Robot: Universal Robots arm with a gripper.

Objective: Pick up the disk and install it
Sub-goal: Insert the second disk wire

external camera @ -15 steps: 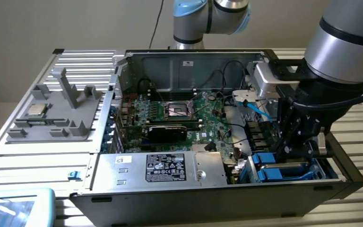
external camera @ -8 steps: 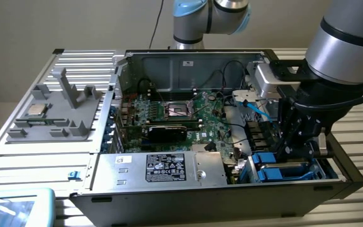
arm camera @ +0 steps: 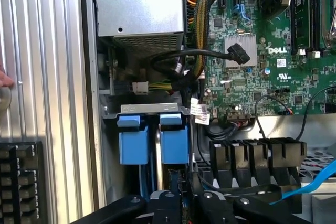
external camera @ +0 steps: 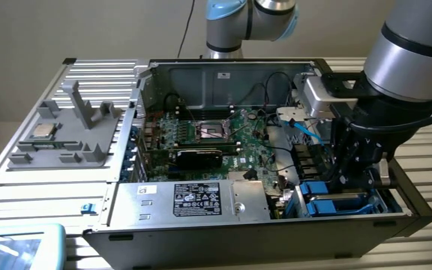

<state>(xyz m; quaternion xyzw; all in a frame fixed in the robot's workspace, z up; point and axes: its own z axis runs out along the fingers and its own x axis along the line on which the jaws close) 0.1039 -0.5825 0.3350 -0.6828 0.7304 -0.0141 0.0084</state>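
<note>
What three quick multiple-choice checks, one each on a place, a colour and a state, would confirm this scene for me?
1. Where is the gripper?
A. Over the grey fixture
B. Over the power supply
C. Down at the drive bay, at the exterior view's right

2. What colour are the carriers in the bay?
A. Blue
B. Red
C. Yellow

3. How is the computer case?
A. Closed by its side panel
B. Lying open, motherboard exposed
C. Standing upright, sealed

Answers:
1 C: the gripper reaches down into the drive bay.
2 A: the carriers sit side by side, bright blue.
3 B: the computer case is open on top, with the motherboard in plain sight.
</note>
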